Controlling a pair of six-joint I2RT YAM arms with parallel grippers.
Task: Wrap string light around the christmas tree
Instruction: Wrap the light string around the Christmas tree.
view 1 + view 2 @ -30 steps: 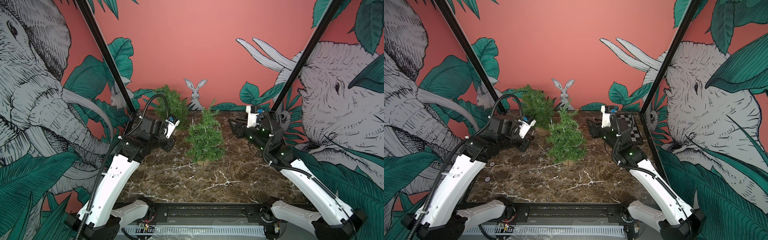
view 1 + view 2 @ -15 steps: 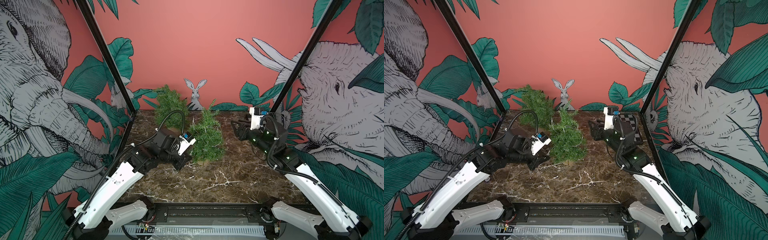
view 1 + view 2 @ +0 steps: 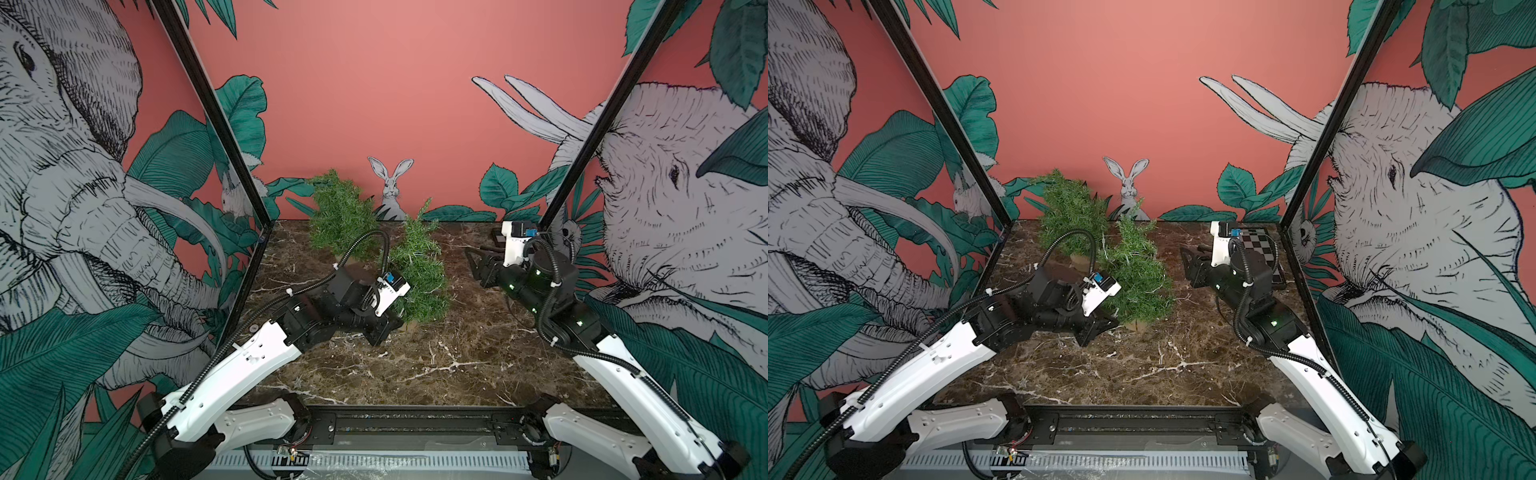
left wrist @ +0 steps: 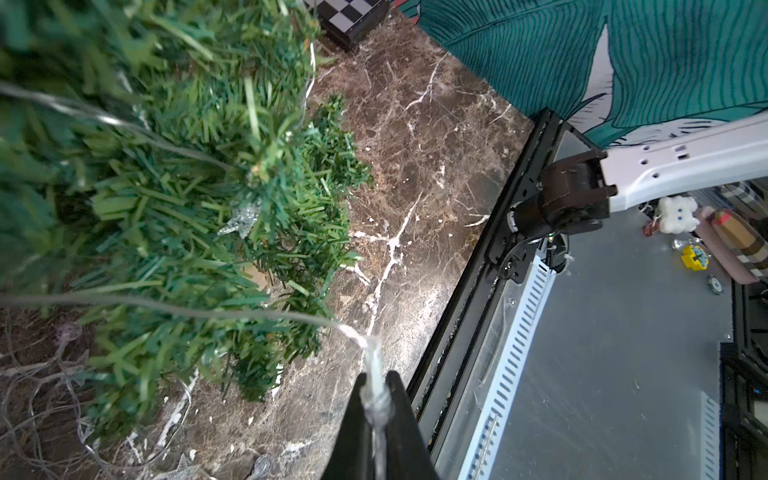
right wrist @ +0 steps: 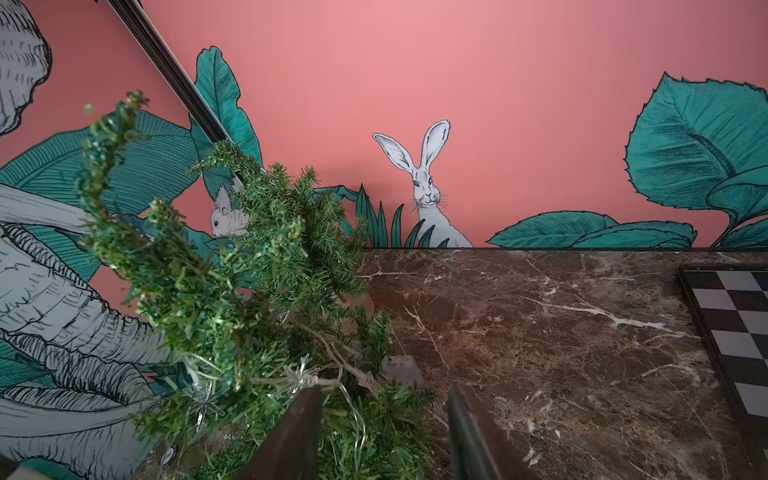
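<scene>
1. Where the left gripper (image 4: 375,384) shows in its own wrist view, its two black fingers (image 4: 352,419) are closed tight on the string light (image 4: 373,357), whose clear end sticks out just past the tips.
2. From that pinch the thin wire runs left in front of the christmas tree (image 4: 187,187) and out of the picture, and a star-shaped bulb sits among the needles.
3. More loose wire lies on the marble table (image 4: 415,145) beside the tree's base.
4. In both top views the left gripper sits low, just beside the foot of the tree.
5. The right gripper (image 5: 384,399) has its fingers apart with nothing between them. One finger (image 5: 299,428) is just short of the needles, with wire and star bulbs just beyond it.
6. A second tree (image 3: 340,216) stands behind, and a checkerboard (image 5: 739,324) lies near the right arm.
</scene>
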